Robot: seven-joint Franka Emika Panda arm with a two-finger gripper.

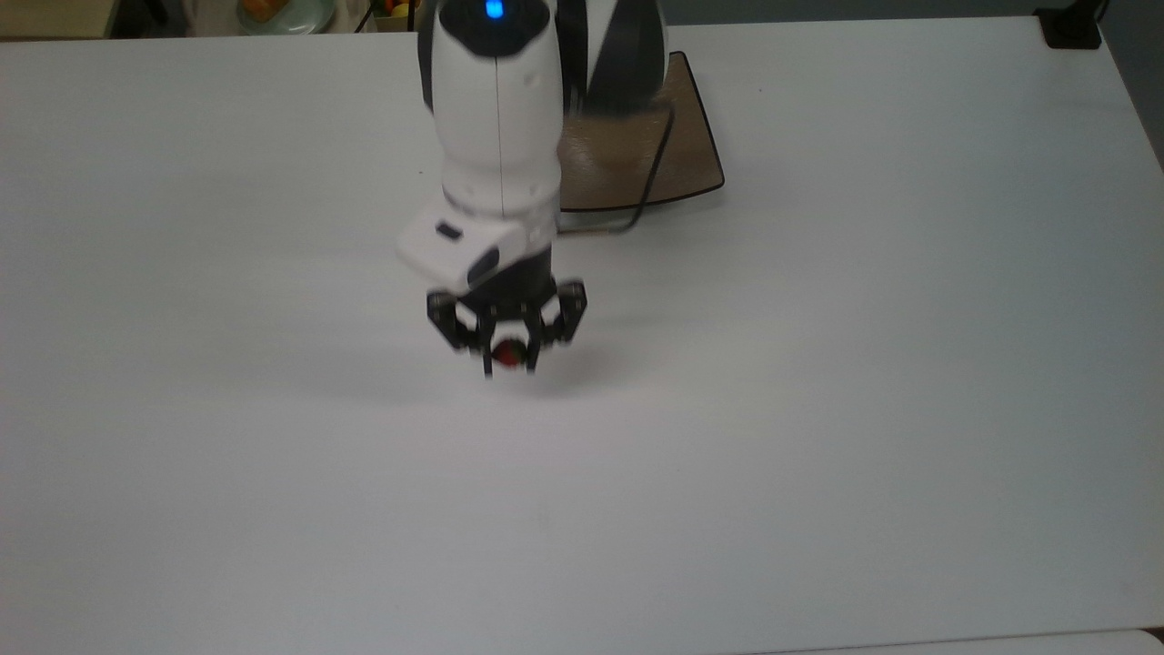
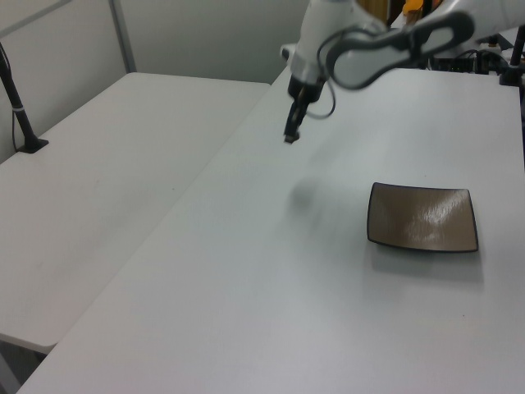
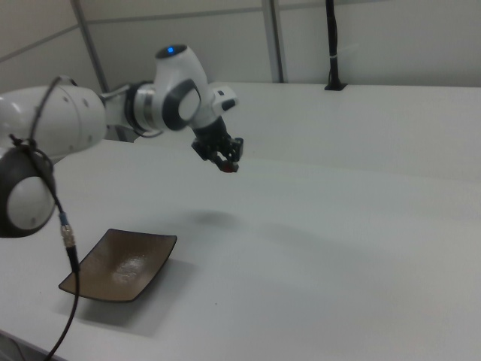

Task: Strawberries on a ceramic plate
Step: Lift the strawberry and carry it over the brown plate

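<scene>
The small red strawberry [image 1: 509,354] hangs in the air between the black fingers of my gripper [image 1: 510,359], which is shut on it. In the right view the strawberry [image 3: 227,168] is well above the white table, with its shadow on the table below. My gripper [image 2: 290,136] is up high in the left view too. The square brown ceramic plate [image 1: 677,155] lies at the top of the top view, partly covered by my arm. It lies bare at the left view's right [image 2: 422,217] and the right view's lower left [image 3: 120,264].
The white table [image 1: 818,364] spreads wide around the plate. A second white table [image 2: 107,180] stands at the left view's left with a black post [image 2: 16,103] on it. A pale green plate with food [image 1: 284,13] sits past the table's far edge.
</scene>
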